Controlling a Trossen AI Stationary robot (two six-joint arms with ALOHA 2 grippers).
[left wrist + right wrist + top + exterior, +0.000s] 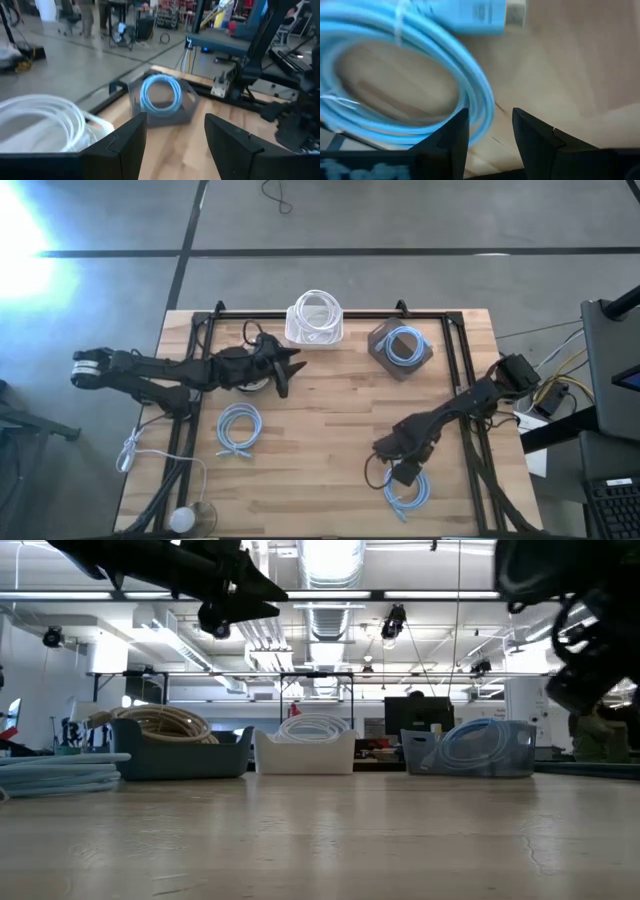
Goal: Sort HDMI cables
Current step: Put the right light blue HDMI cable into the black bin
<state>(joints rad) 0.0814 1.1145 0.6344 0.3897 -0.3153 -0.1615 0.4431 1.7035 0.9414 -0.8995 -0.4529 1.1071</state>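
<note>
High view: wooden table (330, 440) in the centre of the frame, a black frame rail along its edges.

Right gripper (400, 472) sits low in the lower right of the frame, directly over a light blue coil (407, 488) near the table's bottom edge. In the right wrist view that coil (405, 75) fills the left and centre of the frame. The two dark fingers (447, 142) are parted; the coil's outer loop passes just beside the left one, and bare wood shows in the gap. Fingers partly apart, nothing clearly clamped; can't tell if they touch the cable.

Left gripper (287, 372) is upper centre-left, above the table just below and left of the white bin. In the left wrist view its fingers (125, 145) stand wide apart and hold nothing.

Other cables:
- second light blue coil (239, 429) lies flat on the table, left of centre, below the left arm.
- white coil in white bin (314, 320), top centre.
- light blue coil in grey bin (402, 347), top, right of centre; also seen centre frame in the left wrist view (161, 95).
- low view: tan coil in dark bin (175, 745) at left, white bin centre, grey bin right, pale blue coil (60, 772) at the far left edge.

Loose white cord with round puck end (180, 518) at the lower left table corner.
</note>
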